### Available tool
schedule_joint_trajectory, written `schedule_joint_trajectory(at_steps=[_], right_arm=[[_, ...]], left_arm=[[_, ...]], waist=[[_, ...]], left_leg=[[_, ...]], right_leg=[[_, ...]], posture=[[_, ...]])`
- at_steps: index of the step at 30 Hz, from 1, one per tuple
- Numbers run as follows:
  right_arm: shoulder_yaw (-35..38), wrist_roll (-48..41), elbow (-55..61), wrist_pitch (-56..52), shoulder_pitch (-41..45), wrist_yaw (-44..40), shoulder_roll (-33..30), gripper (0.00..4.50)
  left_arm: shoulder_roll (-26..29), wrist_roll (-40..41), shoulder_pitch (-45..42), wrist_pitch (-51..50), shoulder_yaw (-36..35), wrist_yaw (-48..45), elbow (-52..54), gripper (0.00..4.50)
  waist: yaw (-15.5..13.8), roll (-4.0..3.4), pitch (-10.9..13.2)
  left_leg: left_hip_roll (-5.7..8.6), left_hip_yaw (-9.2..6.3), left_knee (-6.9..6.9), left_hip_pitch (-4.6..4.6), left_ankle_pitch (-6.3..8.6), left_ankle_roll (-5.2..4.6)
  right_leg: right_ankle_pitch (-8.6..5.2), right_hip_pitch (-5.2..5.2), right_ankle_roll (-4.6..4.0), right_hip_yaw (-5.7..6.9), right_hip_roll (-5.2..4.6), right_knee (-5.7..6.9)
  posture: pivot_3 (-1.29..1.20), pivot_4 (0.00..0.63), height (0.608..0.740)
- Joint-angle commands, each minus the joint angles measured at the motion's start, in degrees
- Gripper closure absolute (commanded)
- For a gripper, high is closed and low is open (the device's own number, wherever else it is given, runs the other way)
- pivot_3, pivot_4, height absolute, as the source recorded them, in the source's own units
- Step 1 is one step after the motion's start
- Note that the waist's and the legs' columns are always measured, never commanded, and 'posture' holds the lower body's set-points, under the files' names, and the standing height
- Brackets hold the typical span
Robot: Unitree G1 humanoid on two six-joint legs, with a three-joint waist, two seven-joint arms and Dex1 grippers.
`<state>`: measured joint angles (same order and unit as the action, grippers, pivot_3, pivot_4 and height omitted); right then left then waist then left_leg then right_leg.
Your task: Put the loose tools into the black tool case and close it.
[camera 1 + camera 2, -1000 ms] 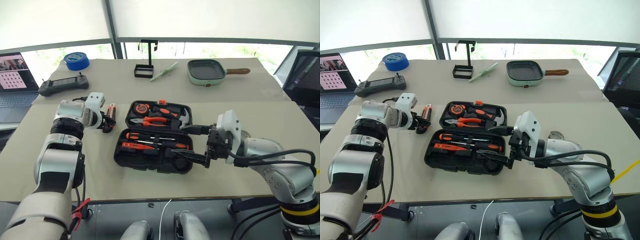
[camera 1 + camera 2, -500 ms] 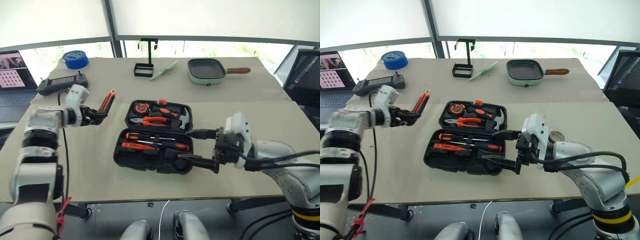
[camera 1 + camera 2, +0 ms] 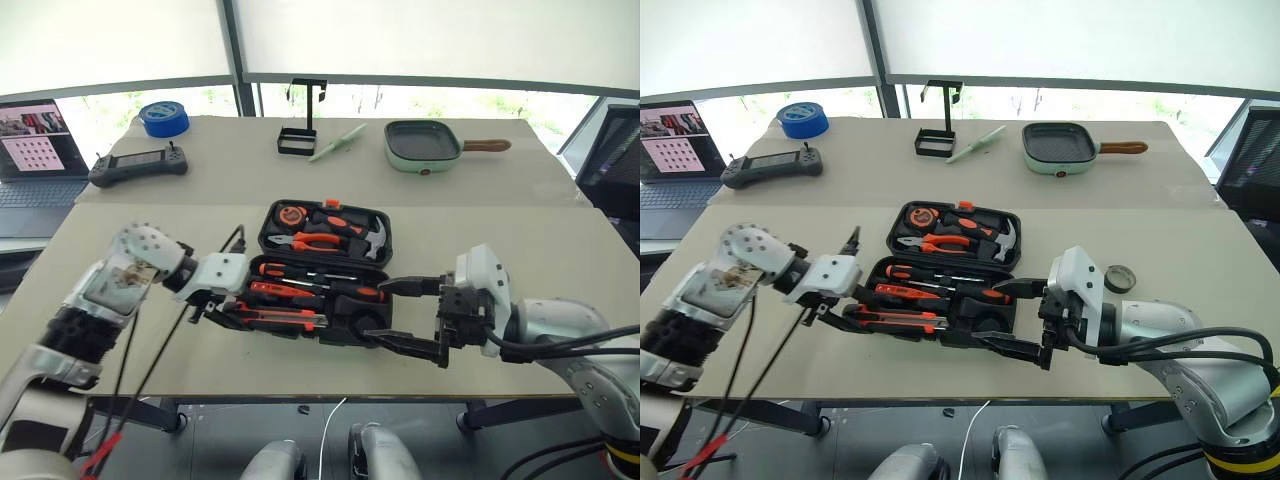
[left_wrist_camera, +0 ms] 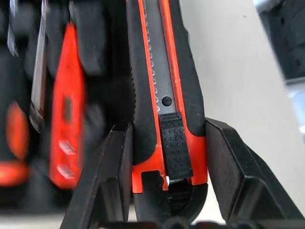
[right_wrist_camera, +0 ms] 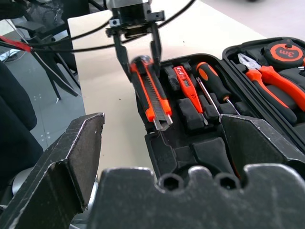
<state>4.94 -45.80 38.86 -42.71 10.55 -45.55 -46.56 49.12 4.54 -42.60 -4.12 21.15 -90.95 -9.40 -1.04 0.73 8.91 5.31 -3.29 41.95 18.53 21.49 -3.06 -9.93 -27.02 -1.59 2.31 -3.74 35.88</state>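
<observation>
Left tool (image 3: 215, 300) is clamping your knife (image 3: 275, 318) over the case's (image 3: 345, 325) near edge; your right tool (image 3: 400, 315) is hanging wide apart beside it, gripping nothing.

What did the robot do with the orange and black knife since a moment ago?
The left gripper carried the utility knife from the bare table left of the tool case over to the case's near half, turning it to lie lengthwise along the front edge. It still grips the knife. The right gripper stayed open by the case's right end. The tools already in the case and the tape roll have not moved.
</observation>
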Motion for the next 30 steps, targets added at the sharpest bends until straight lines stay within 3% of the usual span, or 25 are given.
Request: schedule_joint_trajectory(at_steps=[1, 11, 15, 17, 22, 27, 30], right_arm=[[1.5, 0.2, 2.0, 1.4, -0.4, 1.1, 0.2, 0.0], [1.4, 0.7, 2.8, 1.7, -1.0, 3.4, 1.4, 0.0], [1.2, 1.0, 3.0, 2.1, -1.5, 3.7, 1.6, 0.0], [1.0, 1.2, 2.8, 2.3, -1.5, 3.7, 1.8, 0.0], [0.5, 1.8, 2.2, 2.6, -1.2, 3.4, 2.1, 0.0], [0.3, 2.1, 1.8, 2.6, -0.7, 3.1, 2.2, 0.0], [0.3, 2.3, 1.6, 2.6, -0.6, 2.8, 2.2, 0.0]], left_arm=[[-2.5, -1.0, -1.7, -1.5, 1.0, 0.2, 0.6, 2.78], [-4.9, -5.4, -4.1, 2.2, 2.8, -0.1, -4.3, 2.78], [-3.2, -1.0, -3.2, -1.9, 3.8, -1.6, -1.7, 2.78], [-2.7, 0.9, -3.1, -2.2, 3.8, -1.6, -0.7, 1.77], [-1.9, 5.2, -4.6, -5.4, 3.7, -1.6, 0.3, 0.08], [-3.3, 5.5, -6.8, -6.0, -0.1, -0.8, -2.7, 0.02], [-2.5, 5.8, -6.2, -4.3, -1.4, -1.2, -4.3, 0.92]], waist=[[0.2, 0.0, 0.0], [0.3, 0.0, 0.0], [0.3, 0.0, 0.0], [0.3, 0.0, 0.0], [0.3, 0.0, 0.0], [0.2, 0.0, 0.0], [0.3, 0.0, 0.0]], left_leg=[[0.0, 0.0, 0.0, 0.0, 0.01, -0.02], [-0.01, 0.0, 0.01, 0.01, 0.05, -0.09], [-0.01, 0.0, 0.01, 0.01, 0.05, -0.09], [-0.02, 0.0, 0.01, 0.01, 0.05, -0.09], [-0.03, 0.0, 0.01, 0.01, 0.05, -0.09], [-0.03, 0.0, 0.05, 0.02, 0.05, -0.09], [-0.03, 0.0, 0.04, 0.01, 0.05, -0.09]], right_leg=[[0.0, 0.0, 0.0, 0.0, 0.0, 0.0], [0.01, -0.01, 0.03, -0.01, 0.05, -0.04], [0.01, -0.01, 0.03, 0.0, 0.06, -0.05], [0.01, -0.01, 0.03, -0.01, 0.07, -0.04], [0.01, -0.02, 0.03, -0.01, 0.09, -0.06], [0.01, -0.02, 0.03, -0.01, 0.09, -0.04], [0.01, -0.02, 0.03, -0.01, 0.1, -0.04]], posture=[[0.0, 0.15, 0.74], [0.0, 0.15, 0.74], [0.0, 0.15, 0.74], [0.0, 0.15, 0.74], [0.0, 0.15, 0.74], [0.0, 0.15, 0.74], [0.0, 0.15, 0.74]])
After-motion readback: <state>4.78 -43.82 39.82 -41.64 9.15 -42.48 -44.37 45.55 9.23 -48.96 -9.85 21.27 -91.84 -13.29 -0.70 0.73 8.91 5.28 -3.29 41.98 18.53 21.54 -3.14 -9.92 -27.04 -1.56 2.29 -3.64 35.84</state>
